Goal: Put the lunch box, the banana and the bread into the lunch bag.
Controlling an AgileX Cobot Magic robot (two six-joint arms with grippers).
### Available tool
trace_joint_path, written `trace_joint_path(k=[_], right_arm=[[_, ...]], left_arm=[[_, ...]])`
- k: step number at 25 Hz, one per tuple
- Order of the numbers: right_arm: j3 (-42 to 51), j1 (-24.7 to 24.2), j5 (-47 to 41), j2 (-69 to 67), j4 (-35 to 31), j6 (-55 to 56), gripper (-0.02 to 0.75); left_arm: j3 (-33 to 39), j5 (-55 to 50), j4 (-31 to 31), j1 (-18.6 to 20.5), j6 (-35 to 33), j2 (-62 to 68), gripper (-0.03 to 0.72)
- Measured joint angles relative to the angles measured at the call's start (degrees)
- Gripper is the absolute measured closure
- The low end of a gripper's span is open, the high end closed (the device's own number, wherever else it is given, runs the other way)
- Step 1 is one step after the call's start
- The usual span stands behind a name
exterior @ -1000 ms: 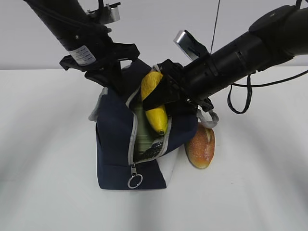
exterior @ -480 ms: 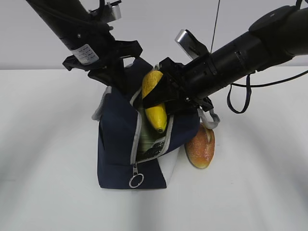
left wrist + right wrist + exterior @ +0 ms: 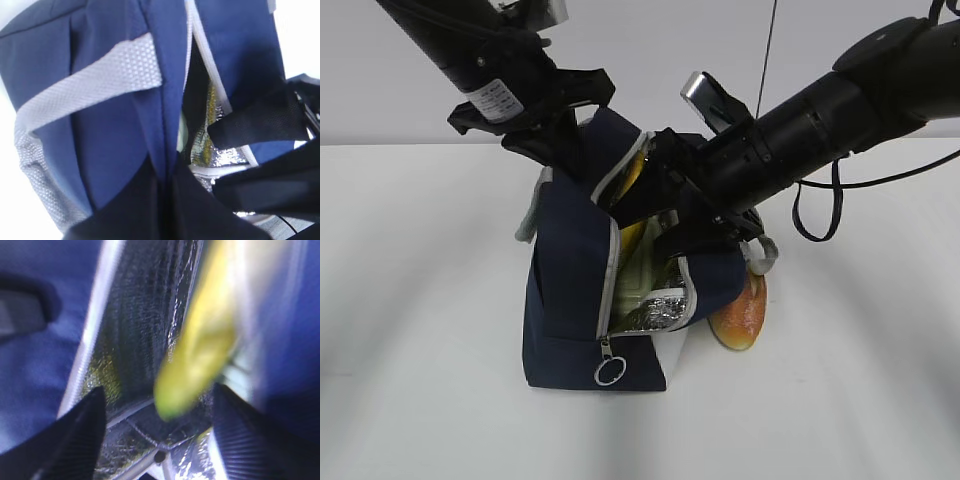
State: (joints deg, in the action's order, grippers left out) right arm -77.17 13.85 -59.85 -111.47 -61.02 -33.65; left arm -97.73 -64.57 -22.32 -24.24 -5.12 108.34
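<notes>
The navy lunch bag (image 3: 565,290) stands open in the middle of the table. My left gripper (image 3: 565,158) is shut on its top left edge and holds the fabric up; the navy cloth is pinched between the dark fingers in the left wrist view (image 3: 167,175). My right gripper (image 3: 655,205) is at the bag's mouth, jaws wide apart (image 3: 159,405). The yellow banana (image 3: 632,236) lies inside the opening, blurred and clear of both fingers (image 3: 200,355). The pale green lunch box (image 3: 642,272) sits in the bag under it. The bread (image 3: 744,308) lies on the table behind the bag's right side.
The silver foil lining (image 3: 660,305) shows in the opening. The zipper's ring pull (image 3: 610,372) hangs at the bag's front. A grey handle (image 3: 762,252) droops by the bread. A black cable (image 3: 815,205) hangs from the right arm.
The banana has left the right gripper and dropped lower into the bag. The right jaws have spread. The left gripper still holds the bag's edge up, and the mouth is wider.
</notes>
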Motion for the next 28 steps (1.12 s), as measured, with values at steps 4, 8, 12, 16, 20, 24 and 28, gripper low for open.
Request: trace_joint_path(k=[4,8,12,16,20,24,28], right_arm=[[0.0,-0.1,-2.6,0.0,0.0,-0.4,0.205],[0.0,-0.3,-4.2,2.8,0.4,-1.3,0.245],[0.0,-0.3,-3.2,8.0,3.3,-0.8,0.256],[2.9,-0.3,2.5,14.0,9.8,2.8,0.258],[11.5,-0.3,9.3,19.6,13.0,4.4,0.258],[21.5,-0.3,15.4,26.0,13.1,4.6,0.259],[30.1,-0.3,21.0,31.9,13.1,4.6,0.259]], left_arm=[[0.0,-0.1,0.7,0.0,0.0,0.0,0.688],[0.0,-0.1,1.2,0.0,0.0,0.0,0.688],[0.0,-0.6,2.2,0.0,0.0,0.0,0.688],[0.0,-1.1,2.3,0.0,0.0,0.0,0.689],[0.0,-1.2,2.4,0.0,0.0,0.0,0.689],[0.0,-1.2,2.5,0.0,0.0,0.0,0.689],[0.0,-1.2,2.5,0.0,0.0,0.0,0.689]])
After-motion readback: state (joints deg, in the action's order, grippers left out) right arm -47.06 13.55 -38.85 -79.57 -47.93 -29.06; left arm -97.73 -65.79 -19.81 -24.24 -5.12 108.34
